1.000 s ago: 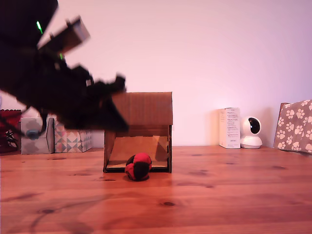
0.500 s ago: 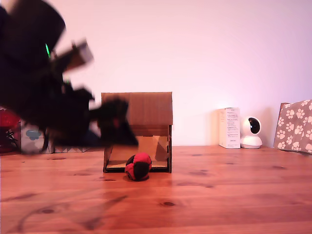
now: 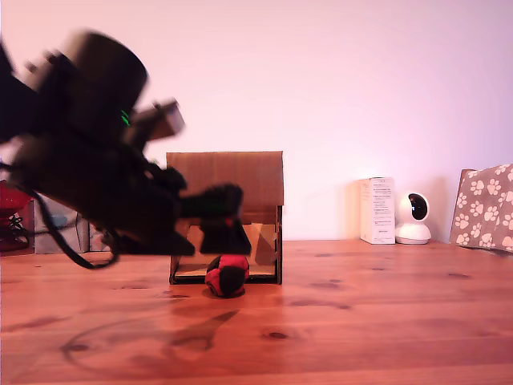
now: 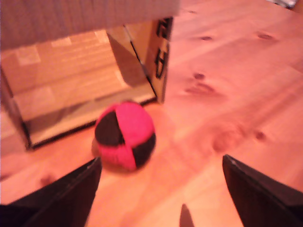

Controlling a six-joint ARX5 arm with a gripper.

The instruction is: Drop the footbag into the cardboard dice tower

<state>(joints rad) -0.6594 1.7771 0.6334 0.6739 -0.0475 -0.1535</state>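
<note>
The red and black footbag [image 3: 228, 274] [image 4: 125, 135] lies on the wooden table right in front of the cardboard dice tower's front opening. The brown cardboard dice tower [image 3: 255, 180] [image 4: 71, 19] stands behind it, its sloped ramp visible inside. My gripper [image 3: 216, 228] [image 4: 161, 189] hangs just above and in front of the footbag, blurred in the exterior view. In the wrist view its two dark fingers [image 4: 66, 198] are spread wide apart, open and holding nothing, with the footbag beyond them.
Patterned tissue boxes [image 3: 60, 228] stand at the exterior view's left behind my arm. A white carton [image 3: 377, 210], a small white camera [image 3: 414, 218] and a paw-print box [image 3: 485, 207] stand at the exterior view's right. Bare wooden table [image 3: 361, 321] lies in front.
My arm has swung down and toward the exterior view's right, bringing the gripper from beside the tower's upper part to just above the footbag. The footbag has not moved.
</note>
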